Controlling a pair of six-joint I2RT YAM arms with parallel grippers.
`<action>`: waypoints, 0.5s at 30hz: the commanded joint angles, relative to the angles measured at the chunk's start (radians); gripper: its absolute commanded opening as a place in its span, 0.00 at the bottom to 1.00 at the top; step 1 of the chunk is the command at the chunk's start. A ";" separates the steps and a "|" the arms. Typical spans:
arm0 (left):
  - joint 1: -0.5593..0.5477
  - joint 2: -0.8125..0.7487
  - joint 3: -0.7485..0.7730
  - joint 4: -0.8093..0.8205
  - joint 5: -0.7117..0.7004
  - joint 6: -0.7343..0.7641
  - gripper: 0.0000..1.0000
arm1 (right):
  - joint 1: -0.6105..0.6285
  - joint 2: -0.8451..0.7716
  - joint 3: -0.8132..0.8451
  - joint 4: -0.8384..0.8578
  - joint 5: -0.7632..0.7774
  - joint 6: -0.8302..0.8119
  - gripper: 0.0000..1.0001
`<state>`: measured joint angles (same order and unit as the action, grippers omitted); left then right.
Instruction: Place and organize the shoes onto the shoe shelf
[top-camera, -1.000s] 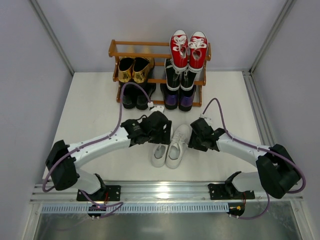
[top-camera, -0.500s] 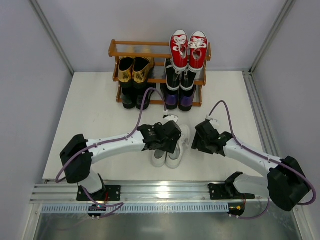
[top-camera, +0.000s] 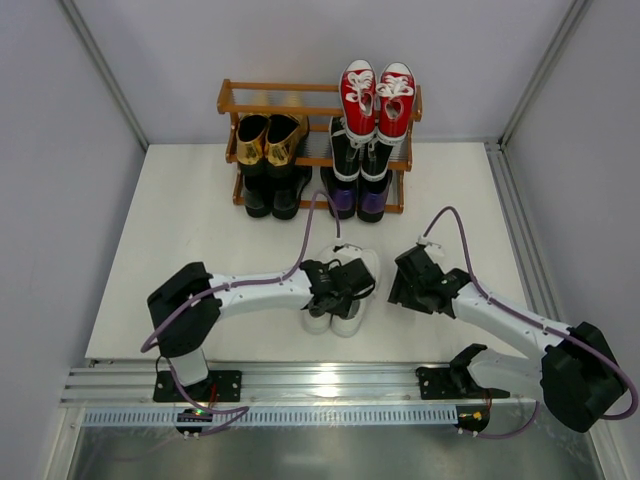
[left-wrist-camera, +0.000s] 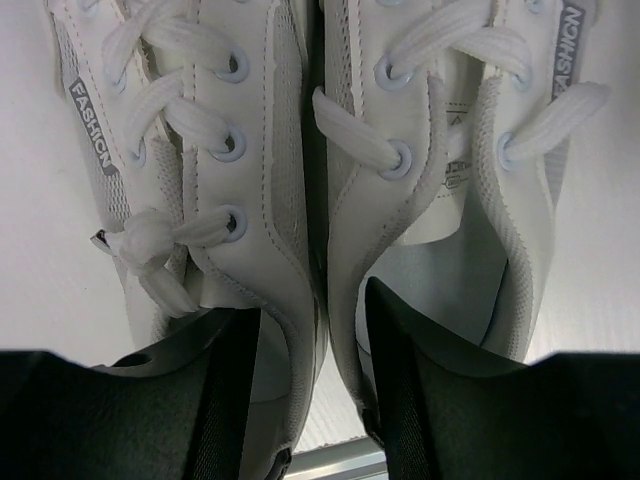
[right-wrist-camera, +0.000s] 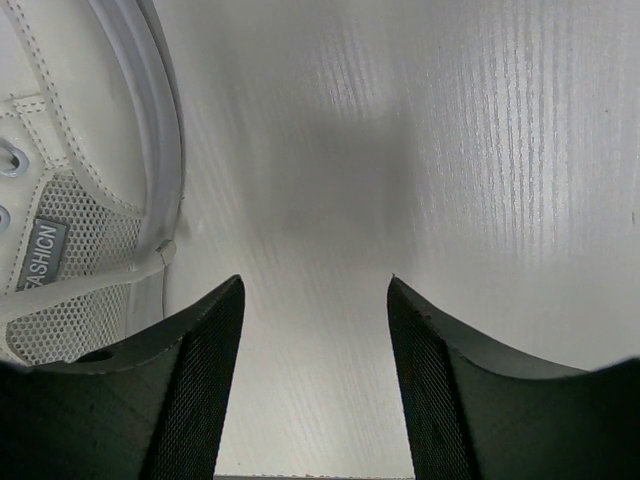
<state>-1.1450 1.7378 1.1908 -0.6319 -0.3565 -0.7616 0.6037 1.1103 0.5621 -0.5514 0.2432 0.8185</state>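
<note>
Plain white worktop (top-camera: 200, 230) with pale grey walls around it and a small orange-brown wooden shoe shelf (top-camera: 300, 110) at the far side. The pair of white lace-up mesh sneakers (top-camera: 364, 264) sits side by side, touching, near the front middle.

The left end effector (left-wrist-camera: 315, 400) has one finger down each heel opening, with both inner collars between them. It's partly open, and I can't tell if it's actually biting. The right end effector (right-wrist-camera: 315, 380) gapes over bare worktop just beside the pair, holding nothing.

Tip imo: pinch both collars evenly and low, then lift level so neither shoe slips out.

Toes point at the shelf and heels toward the arms, so the long axis runs near-to-far, leaning a bit right.
</note>
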 joint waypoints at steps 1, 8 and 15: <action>0.002 0.019 -0.016 0.031 -0.065 -0.038 0.46 | -0.008 -0.027 -0.004 -0.002 0.024 0.005 0.61; 0.039 0.028 -0.031 0.063 -0.050 -0.025 0.52 | -0.013 -0.056 -0.008 -0.016 0.028 0.002 0.61; 0.039 -0.029 -0.048 0.047 -0.015 -0.022 0.51 | -0.021 -0.093 -0.022 -0.027 0.031 0.004 0.61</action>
<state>-1.1141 1.7576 1.1622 -0.5941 -0.3649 -0.7818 0.5884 1.0401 0.5476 -0.5674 0.2493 0.8185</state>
